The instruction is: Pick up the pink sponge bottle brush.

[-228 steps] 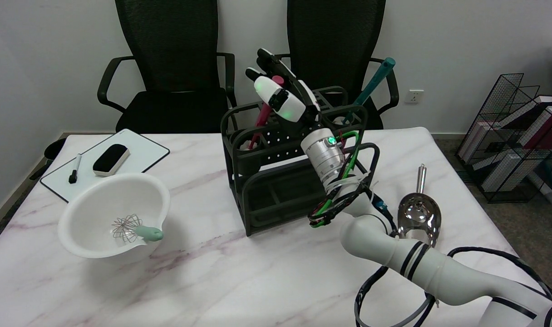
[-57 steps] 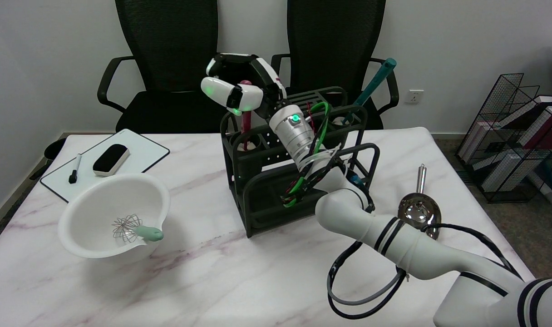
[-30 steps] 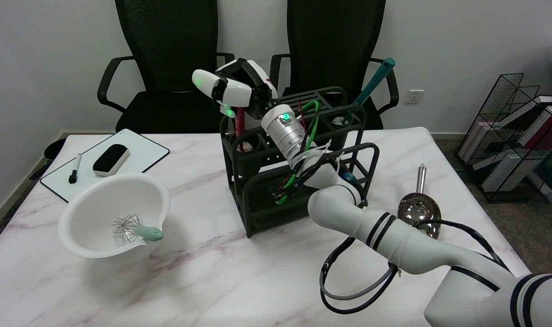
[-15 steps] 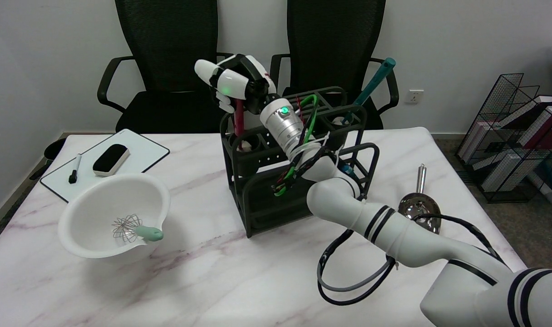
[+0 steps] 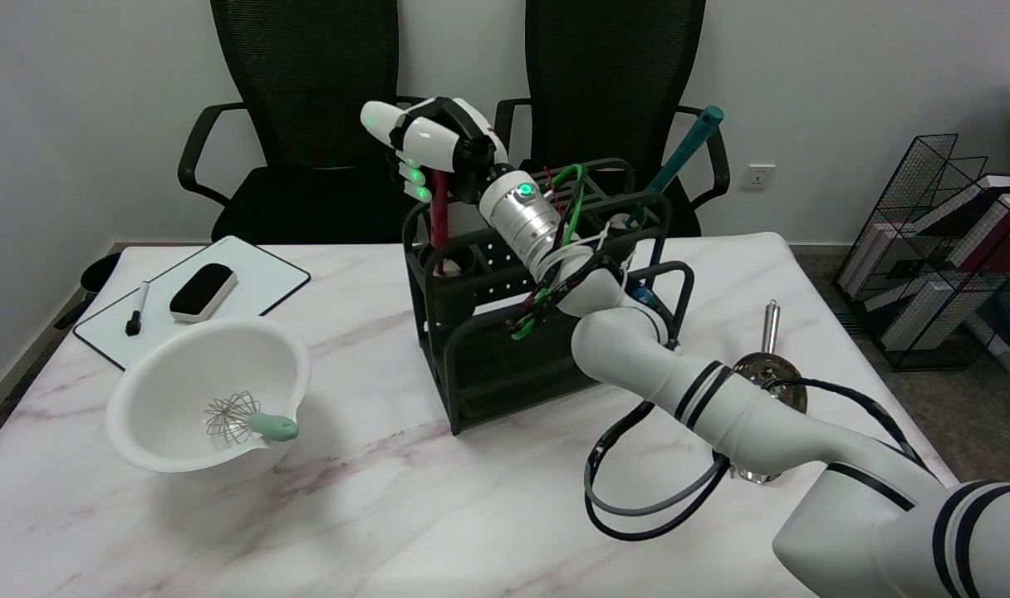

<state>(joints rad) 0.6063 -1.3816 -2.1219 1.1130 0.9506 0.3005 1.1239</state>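
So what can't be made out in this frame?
- Head view: the brush's sponge end, hidden down in the rack.
- The brush handle's top, covered by the right hand.
- The scoop's bowl, mostly behind the right arm.
- The teal tool's lower end, inside the rack.

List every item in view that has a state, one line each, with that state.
Right hand: fingers closed around the brush handle.
Pink sponge bottle brush: upright, lower end in the rack's left cup.
Black plastic utensil rack: standing.
Teal-handled tool: leaning in the rack.
White bowl: holds a whisk.
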